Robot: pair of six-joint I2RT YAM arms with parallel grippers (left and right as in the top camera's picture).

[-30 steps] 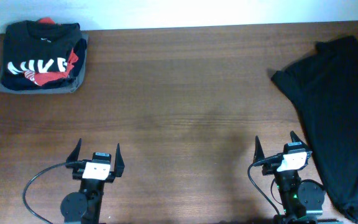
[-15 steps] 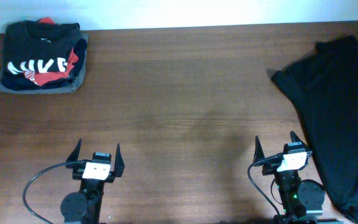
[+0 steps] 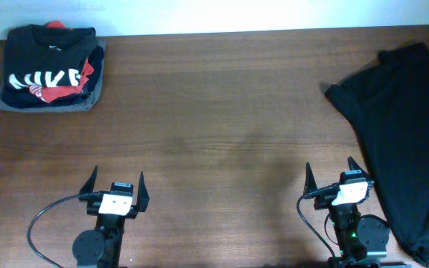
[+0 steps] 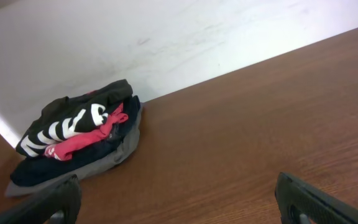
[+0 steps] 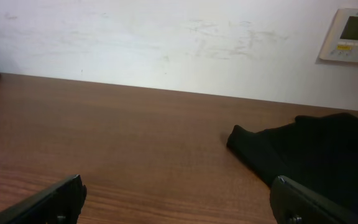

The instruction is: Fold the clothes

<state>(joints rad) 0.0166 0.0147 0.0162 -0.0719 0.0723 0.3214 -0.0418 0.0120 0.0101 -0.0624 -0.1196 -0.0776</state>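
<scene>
Nothing has moved since a second ago; arms and garment are unchanged. The left gripper point(image 3: 118, 176) and right gripper point(image 3: 329, 167) sit at the table's point(image 3: 222, 112) near edge, both spread wide and holding nothing. The clothes point(image 3: 404, 134) lie rumpled on the table's right end, cut off by the frame at right and bottom; folds in the black fabric are hard to read. The right wrist view shows one corner of them, plus a pale wall panel point(image 5: 353, 34) unseen overhead. A folded stack point(image 3: 51, 68) sits at the table's far left corner; the left wrist view shows a grey layer point(image 4: 114, 158) at its bottom.
</scene>
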